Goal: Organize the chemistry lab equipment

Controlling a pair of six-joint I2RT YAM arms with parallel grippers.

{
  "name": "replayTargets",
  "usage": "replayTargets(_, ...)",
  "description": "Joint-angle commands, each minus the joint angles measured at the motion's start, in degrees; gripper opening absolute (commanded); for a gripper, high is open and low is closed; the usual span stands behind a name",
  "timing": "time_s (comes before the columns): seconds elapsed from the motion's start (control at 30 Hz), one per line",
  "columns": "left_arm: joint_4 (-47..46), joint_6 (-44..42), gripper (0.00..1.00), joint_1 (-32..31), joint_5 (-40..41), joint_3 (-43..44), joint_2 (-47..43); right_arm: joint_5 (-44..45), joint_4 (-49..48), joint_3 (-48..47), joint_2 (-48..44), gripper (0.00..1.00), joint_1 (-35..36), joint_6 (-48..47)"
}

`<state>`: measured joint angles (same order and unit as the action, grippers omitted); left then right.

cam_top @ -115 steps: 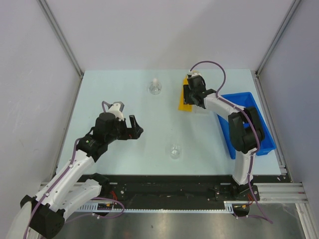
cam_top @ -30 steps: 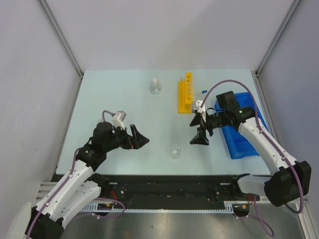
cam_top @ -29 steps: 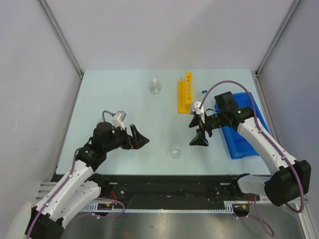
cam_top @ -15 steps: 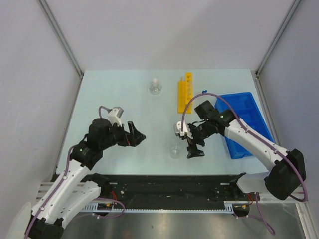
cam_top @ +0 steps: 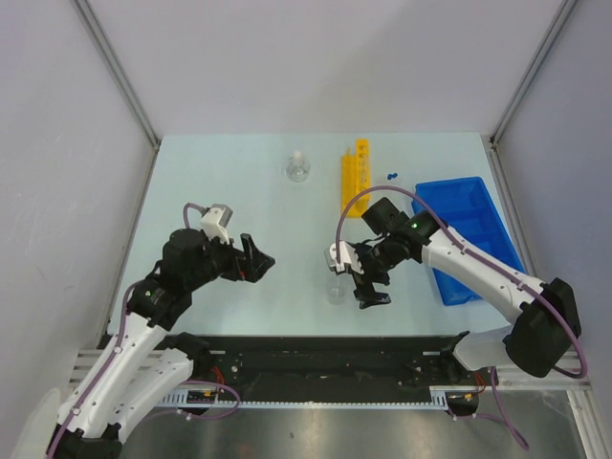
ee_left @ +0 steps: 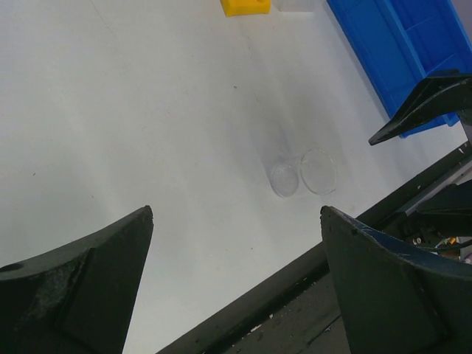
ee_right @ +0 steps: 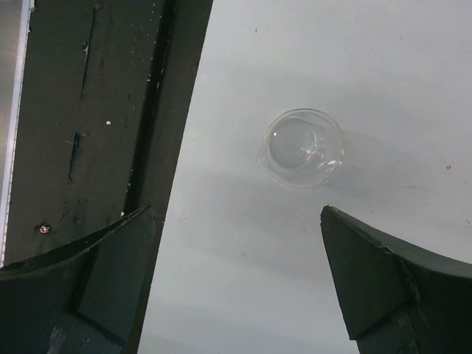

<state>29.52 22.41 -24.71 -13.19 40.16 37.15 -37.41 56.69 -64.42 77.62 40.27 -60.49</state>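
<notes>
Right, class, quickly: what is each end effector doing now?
Left end effector: open, holding nothing.
Right end effector: open, holding nothing, near the small clear beaker.

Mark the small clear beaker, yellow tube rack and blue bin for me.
small clear beaker (ee_right: pixel 302 147): right wrist view, base seen through its open mouth.
yellow tube rack (cam_top: pixel 356 172): top external view, middle of its holed top face.
blue bin (cam_top: pixel 483 220): top external view, bare floor inside.

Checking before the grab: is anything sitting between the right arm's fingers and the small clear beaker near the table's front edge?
Nothing visible does. The right fingers are spread open with the small clear beaker just ahead of them, and the right wrist view shows only bare table around it.
</notes>
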Motion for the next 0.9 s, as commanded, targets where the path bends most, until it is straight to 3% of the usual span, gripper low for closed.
replayTargets(0.0,-1.7,-1.2,1.00,0.5,0.1,-0.3,-1.0,0.3,0.5,-2.5,0.9,1.00,0.8,0.5)
replayTargets(0.87,-2.3,-1.3,1.00,0.5,-0.4,-0.8,-1.3,3.9,-5.2,-2.5,3.4,0.99,0.9,11.2)
